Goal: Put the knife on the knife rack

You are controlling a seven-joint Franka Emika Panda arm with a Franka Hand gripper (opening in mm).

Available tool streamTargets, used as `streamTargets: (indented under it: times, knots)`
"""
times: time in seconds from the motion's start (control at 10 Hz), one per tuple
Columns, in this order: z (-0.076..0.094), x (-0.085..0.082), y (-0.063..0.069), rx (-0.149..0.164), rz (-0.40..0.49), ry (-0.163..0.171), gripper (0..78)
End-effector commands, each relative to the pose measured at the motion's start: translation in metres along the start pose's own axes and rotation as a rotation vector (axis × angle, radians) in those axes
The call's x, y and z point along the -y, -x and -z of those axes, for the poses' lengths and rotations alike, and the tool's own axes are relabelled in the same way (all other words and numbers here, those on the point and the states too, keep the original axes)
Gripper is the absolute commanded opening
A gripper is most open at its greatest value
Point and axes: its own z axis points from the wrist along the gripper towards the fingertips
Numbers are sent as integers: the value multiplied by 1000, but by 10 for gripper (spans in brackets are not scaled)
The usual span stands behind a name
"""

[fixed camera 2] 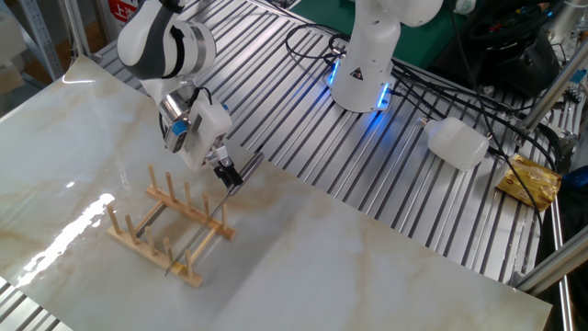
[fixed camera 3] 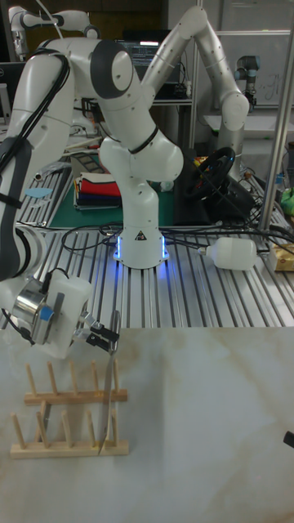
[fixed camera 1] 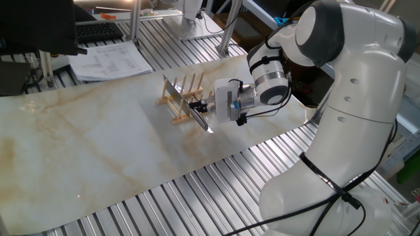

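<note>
The knife [fixed camera 1: 173,90] stands on edge in the knife rack [fixed camera 1: 178,118], its broad steel blade slotted between the upright pegs and its shiny handle sticking out over the marble toward the arm. In the other fixed view the knife [fixed camera 2: 197,234] shows edge-on as a thin line across the light-wood knife rack [fixed camera 2: 152,248]. My gripper [fixed camera 2: 227,172] reaches in level from the arm's side and is shut on the handle just beyond the rack. The tall fixed view shows the gripper [fixed camera 3: 104,336], the knife [fixed camera 3: 106,400] and the knife rack [fixed camera 3: 65,449] the same way.
The rack sits on a marble slab [fixed camera 1: 98,144] laid over a slatted metal bench. Papers [fixed camera 1: 111,60] and a keyboard [fixed camera 1: 98,31] lie beyond the slab. A white bottle [fixed camera 2: 457,142], a yellow bag [fixed camera 2: 530,179] and the arm's base [fixed camera 2: 367,64] stand off the slab.
</note>
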Motion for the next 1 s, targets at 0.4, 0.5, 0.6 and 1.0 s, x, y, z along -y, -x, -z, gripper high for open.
streamTargets:
  times: [0.4,0.5,0.6,1.0]
  knots:
    - [1,0,2,-1,16,1,17]
    - [0,1,2,-2,18,1,17]
    - [0,1,2,-1,18,1,17]
    - [-2,6,2,-1,17,2,17]
